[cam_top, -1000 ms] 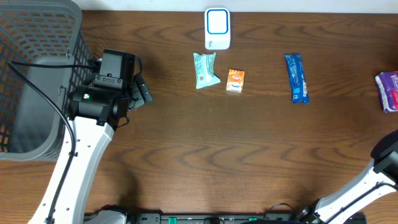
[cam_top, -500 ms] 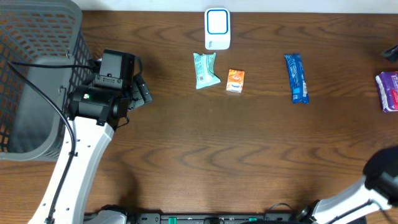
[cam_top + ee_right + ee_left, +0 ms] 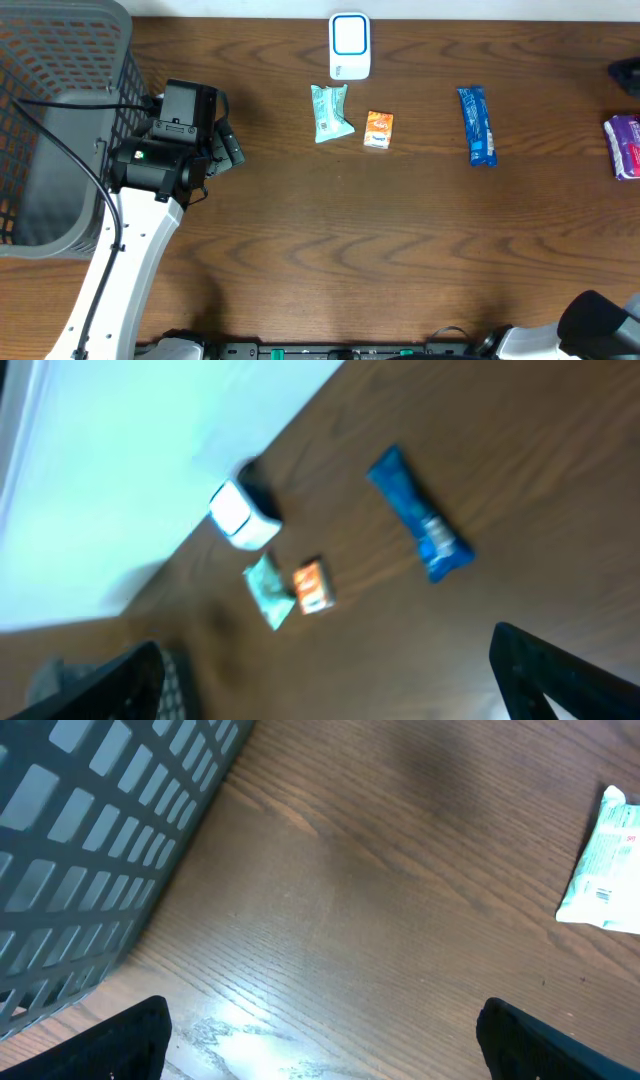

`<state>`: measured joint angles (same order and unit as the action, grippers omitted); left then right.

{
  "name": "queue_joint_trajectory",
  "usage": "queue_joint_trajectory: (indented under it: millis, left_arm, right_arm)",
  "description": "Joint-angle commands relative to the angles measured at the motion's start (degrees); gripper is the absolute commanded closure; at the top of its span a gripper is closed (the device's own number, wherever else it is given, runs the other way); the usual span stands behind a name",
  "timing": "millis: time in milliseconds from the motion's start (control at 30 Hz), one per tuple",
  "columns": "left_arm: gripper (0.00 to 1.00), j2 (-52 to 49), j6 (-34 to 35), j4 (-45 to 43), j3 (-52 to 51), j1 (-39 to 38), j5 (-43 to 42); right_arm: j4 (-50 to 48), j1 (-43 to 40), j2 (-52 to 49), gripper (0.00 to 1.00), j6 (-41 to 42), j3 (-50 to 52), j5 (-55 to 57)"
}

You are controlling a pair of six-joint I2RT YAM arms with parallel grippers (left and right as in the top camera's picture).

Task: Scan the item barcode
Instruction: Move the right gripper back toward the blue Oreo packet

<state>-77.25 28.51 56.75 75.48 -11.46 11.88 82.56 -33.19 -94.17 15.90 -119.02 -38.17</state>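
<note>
The white scanner with a blue face (image 3: 349, 45) stands at the table's far edge. In front of it lie a teal packet (image 3: 329, 112), a small orange box (image 3: 378, 130) and a blue bar (image 3: 477, 125). A purple packet (image 3: 623, 146) sits at the right edge. My left gripper (image 3: 228, 146) hovers open over bare wood beside the basket, with the teal packet (image 3: 605, 865) far to its right. My right gripper (image 3: 320, 685) is open and empty, high up; its blurred view takes in the scanner (image 3: 240, 515), blue bar (image 3: 420, 525) and orange box (image 3: 312, 586).
A grey mesh basket (image 3: 60, 60) fills the left end of the table, and its wall (image 3: 90, 840) is close to my left fingers. A dark part of my right arm (image 3: 626, 75) shows at the overhead view's right edge, near the purple packet.
My right arm has swung: its lower link dropped toward the bottom right corner, and a dark part came in at the upper right edge. My left arm and the items have not moved.
</note>
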Motion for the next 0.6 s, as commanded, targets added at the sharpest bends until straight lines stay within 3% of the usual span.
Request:
queue_joint_trajectory:
  millis: [0, 300, 567]
  left_arm:
    - [0.02, -0.1, 0.5, 0.2, 0.1, 0.2, -0.3]
    - [0.02, -0.1, 0.5, 0.2, 0.1, 0.2, -0.3]
    - [0.02, -0.1, 0.5, 0.2, 0.1, 0.2, -0.3]
  right_arm:
    - [0.8, 7.0, -0.6, 0.01, 0.7, -0.2, -3.3]
    - [-1.6, 21.4, -2.1, 0.01, -0.8, -0.2, 5.8]
    - [-2.0, 23.3, -2.3, 0.01, -3.9, -0.1, 10.9]
